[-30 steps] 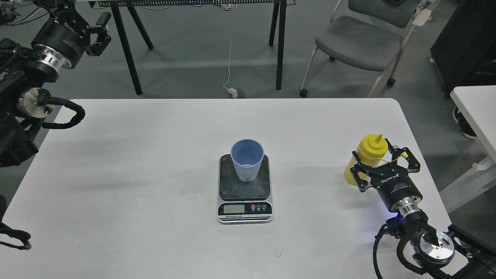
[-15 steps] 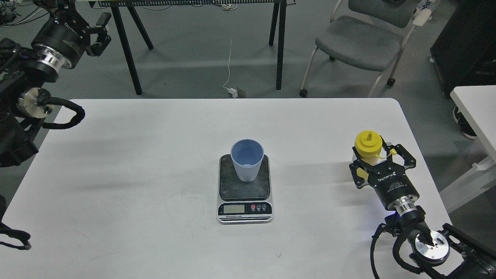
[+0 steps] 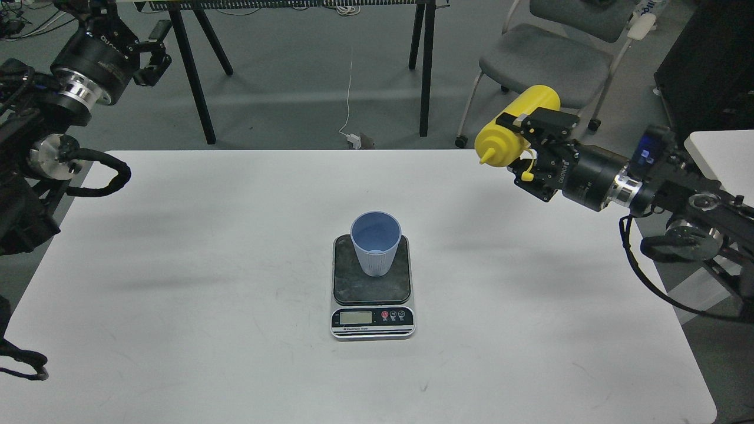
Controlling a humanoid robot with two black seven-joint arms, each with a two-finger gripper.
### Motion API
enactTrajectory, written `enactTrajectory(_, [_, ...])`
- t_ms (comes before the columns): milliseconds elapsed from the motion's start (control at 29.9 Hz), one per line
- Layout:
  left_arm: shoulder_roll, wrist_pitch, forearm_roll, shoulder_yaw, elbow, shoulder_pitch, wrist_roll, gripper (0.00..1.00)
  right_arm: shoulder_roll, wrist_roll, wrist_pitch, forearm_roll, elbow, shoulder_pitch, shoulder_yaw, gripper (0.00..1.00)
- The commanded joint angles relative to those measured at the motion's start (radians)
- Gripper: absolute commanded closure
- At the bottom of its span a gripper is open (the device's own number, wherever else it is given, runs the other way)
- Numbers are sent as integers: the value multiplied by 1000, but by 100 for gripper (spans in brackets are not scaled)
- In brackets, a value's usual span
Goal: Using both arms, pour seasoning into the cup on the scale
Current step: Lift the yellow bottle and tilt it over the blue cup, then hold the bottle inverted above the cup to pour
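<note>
The light-blue ribbed cup [image 3: 376, 241] stands upright on the dark plate of the small digital scale [image 3: 371, 285] at the table's middle. My right gripper [image 3: 533, 147] is shut on the yellow seasoning bottle [image 3: 514, 128] and holds it high above the table's far right. The bottle is tipped on its side, its nozzle pointing left and slightly down, well to the right of the cup. My left gripper [image 3: 150, 47] is raised beyond the table's far left corner, fingers apart and empty.
The white table [image 3: 235, 265] carries only the scale and cup. Behind it stand black table legs [image 3: 197, 82] and a grey chair [image 3: 545, 65]. A second white table edge [image 3: 718, 159] is at the right.
My right gripper has lifted the bottle off the table at the right, carried it up and back, and tipped it sideways with its nozzle to the left. The left arm barely moved.
</note>
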Motion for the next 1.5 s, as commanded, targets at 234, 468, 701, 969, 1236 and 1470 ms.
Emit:
enactTrajectory(234, [-9, 0, -2, -2, 0, 5, 0, 3, 141, -53, -231, -303, 26, 368, -397, 71])
enactTrajectory(468, [-9, 0, -2, -2, 0, 5, 0, 3, 249, -82, -261, -421, 17, 446, -459, 71])
enactTrajectory(701, [-9, 0, -2, -3, 0, 5, 0, 3, 305, -93, -261, -509, 15, 451, -463, 71])
enactTrajectory(969, [-9, 0, -2, -2, 0, 5, 0, 4, 338, -102, -262, -564, 12, 451, -496, 71])
enactTrajectory(1236, [-10, 0, -2, -2, 0, 5, 0, 4, 358, -115, -280, -613, -28, 446, -497, 71])
enactTrajectory(1470, [-12, 0, -2, -2, 0, 5, 0, 3, 375, -118, -280, -615, -37, 442, -497, 71])
